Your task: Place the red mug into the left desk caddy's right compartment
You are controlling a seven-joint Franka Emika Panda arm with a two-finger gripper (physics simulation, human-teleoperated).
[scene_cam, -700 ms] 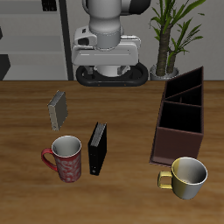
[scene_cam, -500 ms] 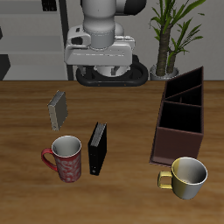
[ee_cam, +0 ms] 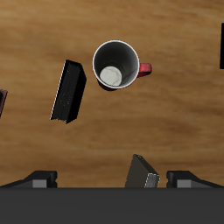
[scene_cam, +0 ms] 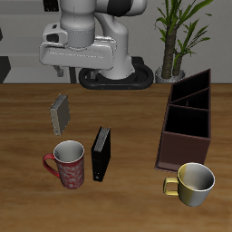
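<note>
The red mug (scene_cam: 69, 166) stands upright near the table's front edge, its red handle pointing away from the slim black slab (scene_cam: 101, 153) beside it. The wrist view looks straight down into its pale inside (ee_cam: 116, 64). The left desk caddy (scene_cam: 188, 120) stands across the table, dark and open-topped. Its rectangular end cell (scene_cam: 185, 138), nearest the front edge, is empty. My gripper (scene_cam: 82, 69) hangs high above the table's back, farther back than the mug. It is open and empty, with the fingers (ee_cam: 40, 178) wide apart.
A plain yellowish-cream mug (scene_cam: 194, 182) stands in front of the caddy. A small grey box (scene_cam: 61, 112) stands behind the red mug and also shows in the wrist view (ee_cam: 143, 172). A potted plant (scene_cam: 178, 36) stands at the back.
My gripper has swung sideways along the table's back, away from the caddy and toward the red mug's side. Nothing on the table has moved.
</note>
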